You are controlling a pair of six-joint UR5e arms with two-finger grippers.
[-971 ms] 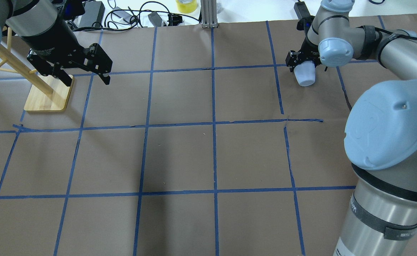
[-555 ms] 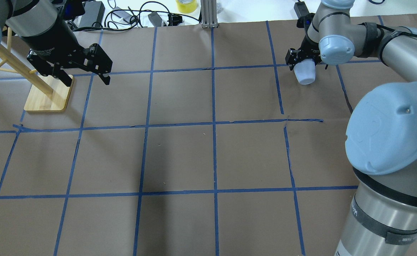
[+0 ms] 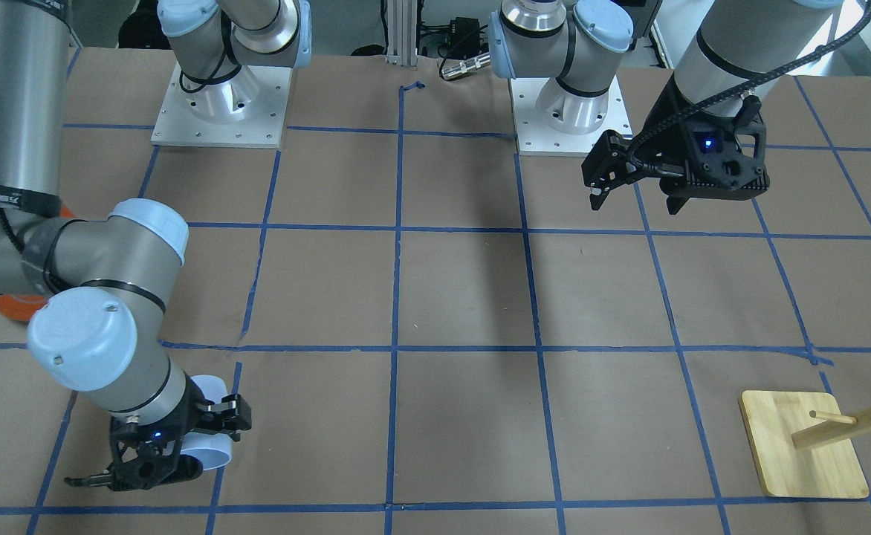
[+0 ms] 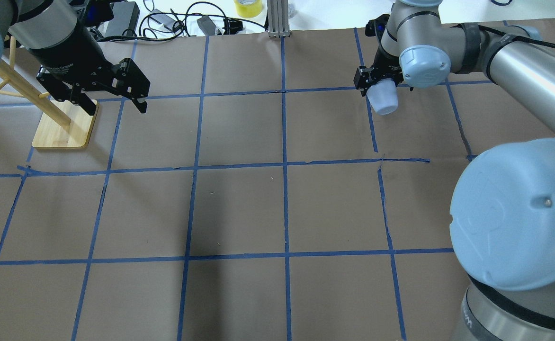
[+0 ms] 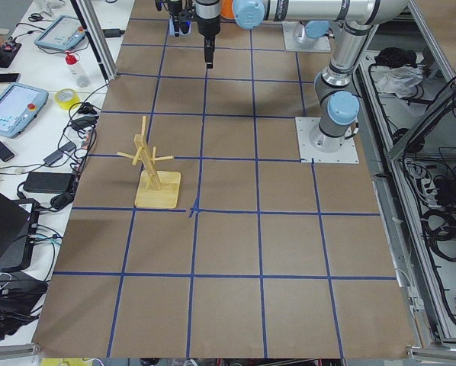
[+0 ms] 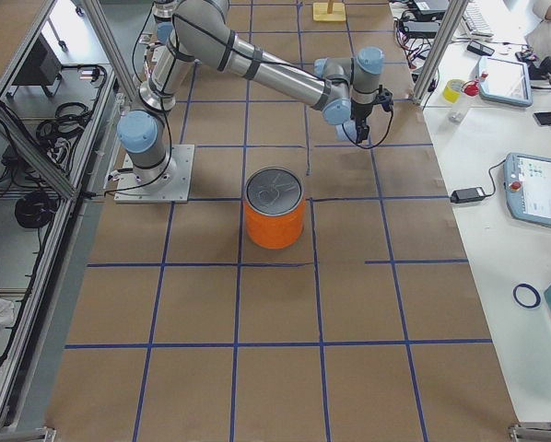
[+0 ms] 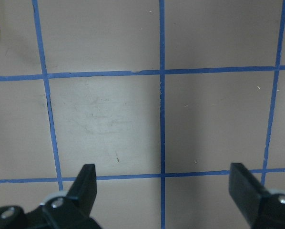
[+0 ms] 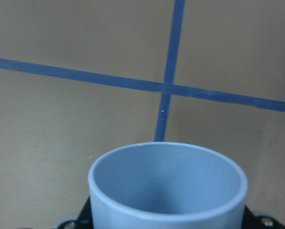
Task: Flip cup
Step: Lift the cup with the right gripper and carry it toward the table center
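The pale blue-white cup (image 4: pixel 383 100) is held tilted in my right gripper (image 4: pixel 373 86), just over a blue tape line at the far right of the table. In the front-facing view the cup (image 3: pixel 211 440) sits low over the table in the same gripper (image 3: pixel 183 446). The right wrist view shows the cup's open rim (image 8: pixel 167 149) close up, with a tape crossing beyond it. My left gripper (image 4: pixel 116 107) is open and empty, hanging above the table near the wooden rack; it also shows in the front-facing view (image 3: pixel 632 204) and in the left wrist view (image 7: pixel 164 183).
A wooden peg rack (image 4: pixel 64 129) stands at the far left, seen also in the front-facing view (image 3: pixel 803 446). A big orange can (image 6: pixel 275 219) stands near the right arm's base. Cables and a yellow tape roll (image 4: pixel 247 7) lie beyond the far edge.
My right gripper has carried the cup to the left, along the far tape line. The left arm has not moved.
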